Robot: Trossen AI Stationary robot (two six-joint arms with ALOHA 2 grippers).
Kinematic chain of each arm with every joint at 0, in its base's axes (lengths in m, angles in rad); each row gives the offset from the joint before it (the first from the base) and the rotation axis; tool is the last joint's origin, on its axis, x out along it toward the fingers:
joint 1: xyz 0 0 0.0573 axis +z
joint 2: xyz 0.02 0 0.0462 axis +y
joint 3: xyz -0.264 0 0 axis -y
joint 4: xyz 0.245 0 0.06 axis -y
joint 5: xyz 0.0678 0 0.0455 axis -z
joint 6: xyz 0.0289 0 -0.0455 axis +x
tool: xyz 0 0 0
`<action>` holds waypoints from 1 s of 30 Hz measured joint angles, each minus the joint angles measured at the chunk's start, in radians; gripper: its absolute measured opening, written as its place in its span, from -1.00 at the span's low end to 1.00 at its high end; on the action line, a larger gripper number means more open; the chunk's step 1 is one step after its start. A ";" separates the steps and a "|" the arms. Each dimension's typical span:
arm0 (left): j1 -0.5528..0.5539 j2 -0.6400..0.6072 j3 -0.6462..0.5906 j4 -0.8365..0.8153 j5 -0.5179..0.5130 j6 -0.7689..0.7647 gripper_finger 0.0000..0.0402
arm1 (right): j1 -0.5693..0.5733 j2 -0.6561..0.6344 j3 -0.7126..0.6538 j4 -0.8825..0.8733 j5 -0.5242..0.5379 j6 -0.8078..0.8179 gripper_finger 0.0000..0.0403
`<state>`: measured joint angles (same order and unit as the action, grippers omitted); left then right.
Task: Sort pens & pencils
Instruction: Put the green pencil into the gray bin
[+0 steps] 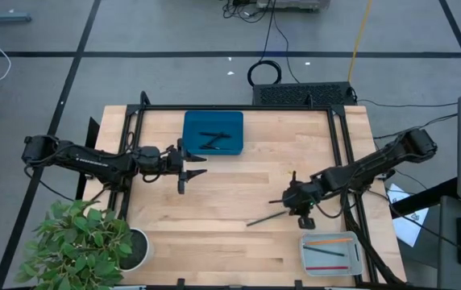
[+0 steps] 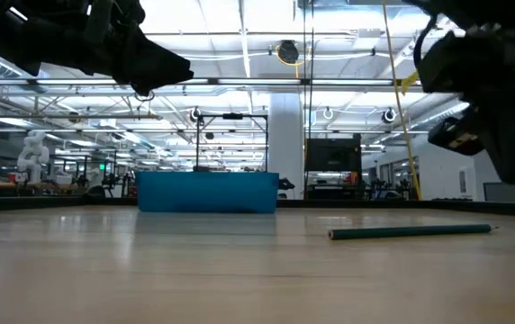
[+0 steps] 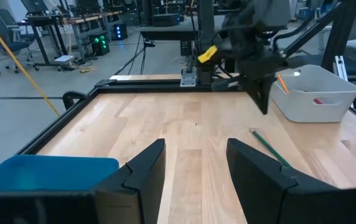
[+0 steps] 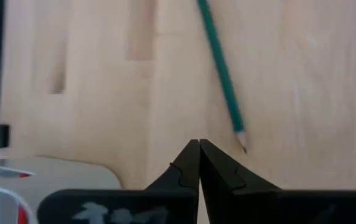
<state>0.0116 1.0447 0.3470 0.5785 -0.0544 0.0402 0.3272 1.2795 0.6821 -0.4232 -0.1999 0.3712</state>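
A dark green pencil (image 1: 267,216) lies flat on the wooden table, right of the middle; it also shows in the low view (image 2: 411,231). My right gripper (image 4: 198,149) is shut and hangs just above the pencil's sharpened tip (image 4: 243,147), touching nothing. An orange and a red pencil lie in the white tray (image 1: 330,252) at the near right. Black pens (image 1: 212,140) lie in the blue tray (image 1: 213,133) at the far middle. My left gripper (image 3: 193,168) is held open and level over the table's left half (image 1: 188,167), with nothing between its fingers.
A potted plant (image 1: 81,246) stands at the near left corner. A black frame (image 1: 238,107) borders the table's far and side edges. Bare wood stretches between the two trays. The right arm (image 3: 259,56) stands between the left gripper and the white tray (image 3: 315,93).
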 joint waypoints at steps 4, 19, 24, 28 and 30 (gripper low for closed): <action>0.000 0.000 0.000 0.001 0.000 0.000 -0.13 | -0.013 -0.028 -0.041 -0.001 0.025 0.038 -0.94; 0.000 0.000 0.000 0.001 0.000 0.000 -0.13 | -0.059 0.034 -0.041 0.046 0.101 -0.131 -0.20; 0.000 0.000 0.000 -0.001 0.000 0.000 -0.13 | -0.055 0.079 -0.042 0.050 0.095 -0.148 -0.20; 0.000 0.000 0.000 -0.001 0.000 0.000 -0.13 | -0.049 0.093 -0.041 0.056 0.095 -0.148 -0.22; 0.000 0.000 0.000 -0.001 0.000 0.000 -0.13 | -0.042 0.099 -0.041 0.056 0.095 -0.146 -0.23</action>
<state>0.0116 1.0447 0.3470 0.5777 -0.0544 0.0403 0.2848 1.3782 0.6407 -0.3672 -0.1051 0.2257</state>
